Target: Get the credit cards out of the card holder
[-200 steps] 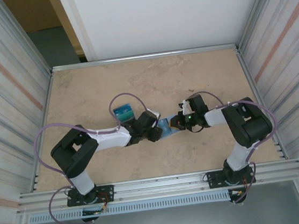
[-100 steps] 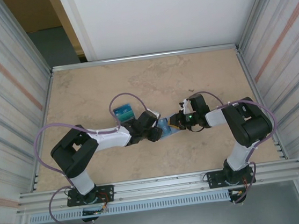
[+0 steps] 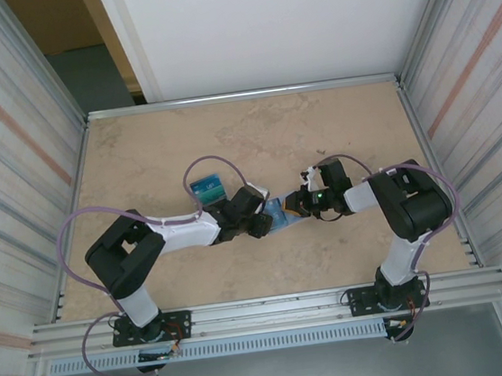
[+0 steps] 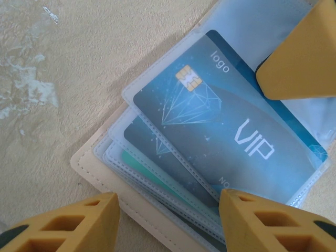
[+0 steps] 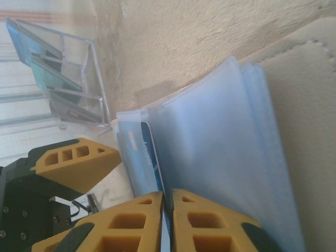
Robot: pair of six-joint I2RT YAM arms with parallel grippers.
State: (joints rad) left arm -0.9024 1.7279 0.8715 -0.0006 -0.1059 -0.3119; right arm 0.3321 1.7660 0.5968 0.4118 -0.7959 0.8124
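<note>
One card holder [image 4: 90, 160] beneath left gripper [image 4: 168, 202]

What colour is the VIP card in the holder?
The rectangular plastic VIP card is dark blue-grey with a gold chip; left wrist view.

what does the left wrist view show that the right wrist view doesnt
Left wrist: the face of a VIP card with its chip, inside a clear sleeve, with the left fingers spread apart below. Right wrist: a clear stand holding cards, and the right fingers pressed together at the edge of the pale sleeves. Both: the beige card holder lying open on the table.
</note>
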